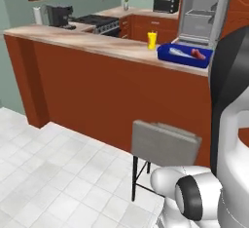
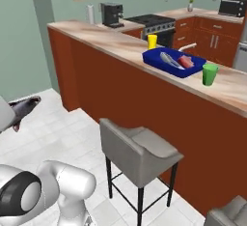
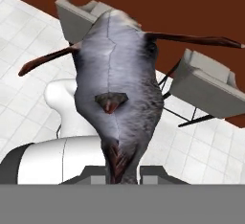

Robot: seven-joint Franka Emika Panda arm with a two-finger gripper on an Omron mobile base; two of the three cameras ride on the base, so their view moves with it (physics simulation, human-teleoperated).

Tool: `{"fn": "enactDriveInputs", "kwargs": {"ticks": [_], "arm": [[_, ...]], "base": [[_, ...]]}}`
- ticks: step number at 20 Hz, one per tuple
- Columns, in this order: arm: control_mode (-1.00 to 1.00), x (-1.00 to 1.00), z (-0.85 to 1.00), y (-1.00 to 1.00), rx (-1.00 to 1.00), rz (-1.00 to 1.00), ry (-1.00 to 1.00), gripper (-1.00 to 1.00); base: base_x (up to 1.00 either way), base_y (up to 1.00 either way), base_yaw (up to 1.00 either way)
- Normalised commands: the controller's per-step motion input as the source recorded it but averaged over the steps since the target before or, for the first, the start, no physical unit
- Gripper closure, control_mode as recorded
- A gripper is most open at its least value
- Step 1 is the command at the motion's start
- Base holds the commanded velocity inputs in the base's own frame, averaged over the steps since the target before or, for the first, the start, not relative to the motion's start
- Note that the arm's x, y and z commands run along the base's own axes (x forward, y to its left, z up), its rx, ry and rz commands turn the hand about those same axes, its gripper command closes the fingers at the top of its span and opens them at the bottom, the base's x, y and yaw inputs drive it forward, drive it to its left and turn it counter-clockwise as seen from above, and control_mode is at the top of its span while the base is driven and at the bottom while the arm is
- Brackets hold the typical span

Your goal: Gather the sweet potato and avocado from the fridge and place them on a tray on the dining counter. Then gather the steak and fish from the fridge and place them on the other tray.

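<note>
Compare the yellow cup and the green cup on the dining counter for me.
The yellow cup stands beside the blue tray's far end; the green cup stands at its near end. The yellow cup looks smaller, though it is farther from the camera. Both stand upright on the dining counter, apart from the tray.

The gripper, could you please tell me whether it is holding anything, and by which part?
The gripper is shut on the fish, gripping it by the narrow tail end; the grey body and fins stick out ahead of the fingertips.

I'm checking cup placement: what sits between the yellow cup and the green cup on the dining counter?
In the right base view, the blue tray, between yellow cup and green cup.
</note>
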Motion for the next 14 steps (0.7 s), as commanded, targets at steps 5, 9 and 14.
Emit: {"fn": "enactDriveInputs", "kwargs": {"ticks": [5,9,14], "arm": [[1.00,0.00,0.00,0.00,0.00,0.00,0.00,1.00],[1.00,0.00,0.00,0.00,0.00,0.00,0.00,1.00],[1.00,0.00,0.00,0.00,0.00,0.00,0.00,1.00]], "base": [[0.51,0.63,-0.34],[0.55,0.57,-0.35],[0.60,0.41,-0.37]]}}
